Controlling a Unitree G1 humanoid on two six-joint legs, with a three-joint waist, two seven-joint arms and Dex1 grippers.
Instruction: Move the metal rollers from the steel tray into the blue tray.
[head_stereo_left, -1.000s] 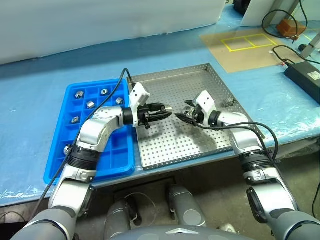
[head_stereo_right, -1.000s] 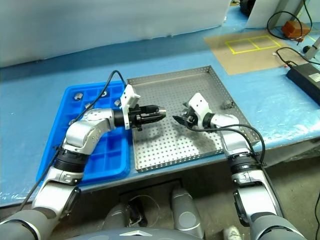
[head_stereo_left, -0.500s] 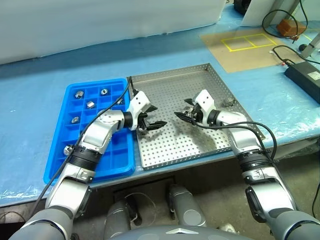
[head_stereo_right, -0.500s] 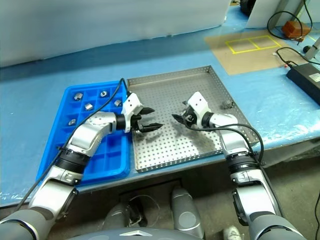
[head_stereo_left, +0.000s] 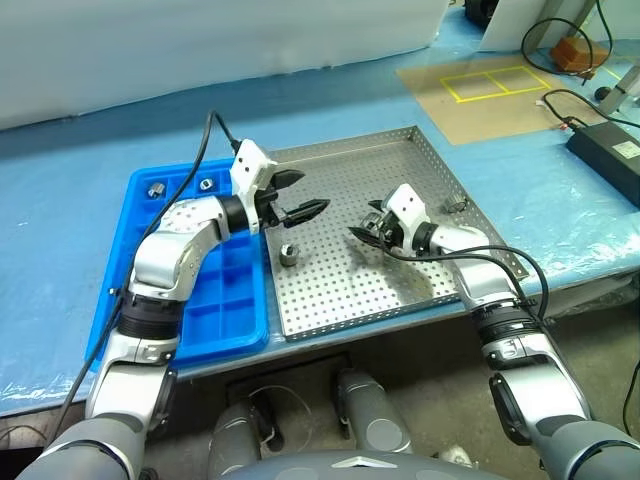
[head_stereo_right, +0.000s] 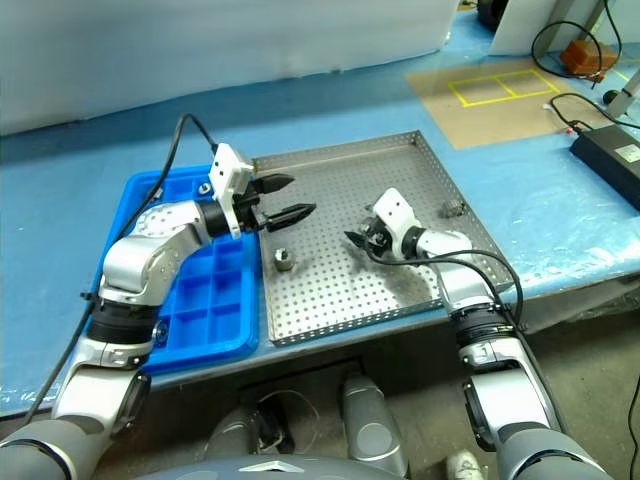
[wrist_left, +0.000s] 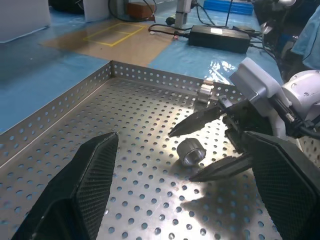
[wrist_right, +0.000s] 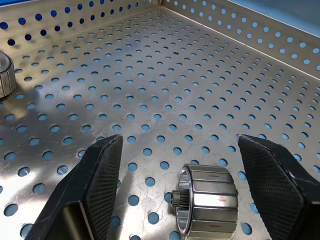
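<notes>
right gripper (wrist_right: 175, 165) spread around roller (wrist_right: 207, 206) on steel tray (head_stereo_left: 400, 160): pick step; next close. left gripper (head_stereo_left: 298, 195) spread, empty.

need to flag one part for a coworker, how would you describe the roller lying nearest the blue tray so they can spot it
Start at the steel tray, the big perforated grey square right of the blue tray. Near its left edge a metal roller stands alone on the holes, below the open left gripper. Unlike the roller between the right gripper's fingers, nothing surrounds it.
</notes>
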